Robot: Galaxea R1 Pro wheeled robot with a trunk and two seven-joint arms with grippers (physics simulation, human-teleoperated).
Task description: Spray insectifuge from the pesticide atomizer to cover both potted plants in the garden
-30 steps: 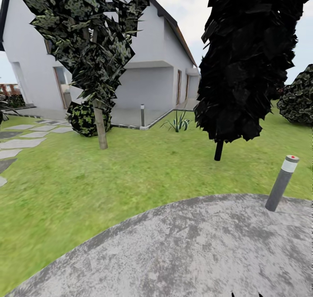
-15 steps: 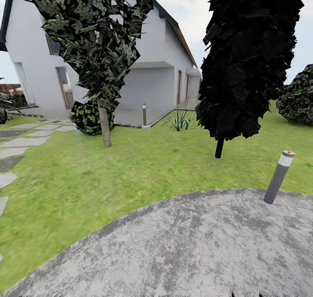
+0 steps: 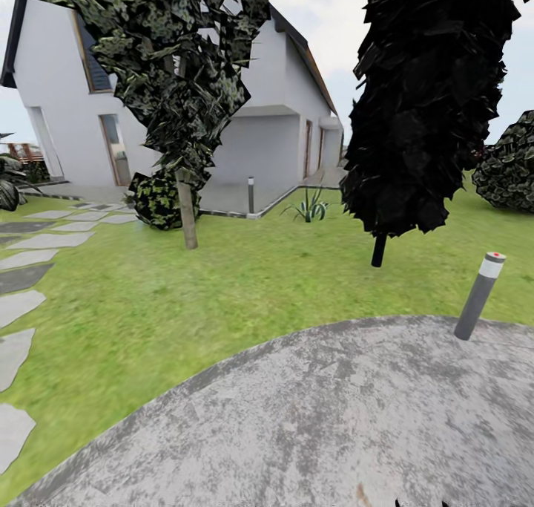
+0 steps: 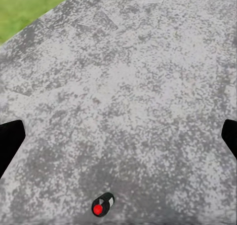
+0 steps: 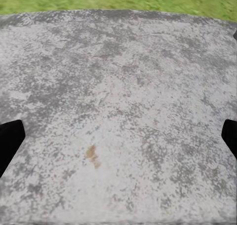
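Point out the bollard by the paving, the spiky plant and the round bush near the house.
bollard [image 3: 478, 298]: head view, mid-shaft.
spiky plant [image 3: 311, 210]: head view, leaf cluster.
round bush [image 3: 157, 200]: head view, foliage middle.

The head camera swings leftward, so the whole scene slides right. More grey stepping stones [image 3: 16, 306] come into sight along the lawn's [image 3: 222, 292] left side. The light-barked tree trunk [image 3: 187, 210], the round bush [image 3: 157, 199] and the white house [image 3: 274, 121] sit further right than before. The bollard [image 3: 478, 295] at the paved circle's [image 3: 334, 418] edge stands higher in view.
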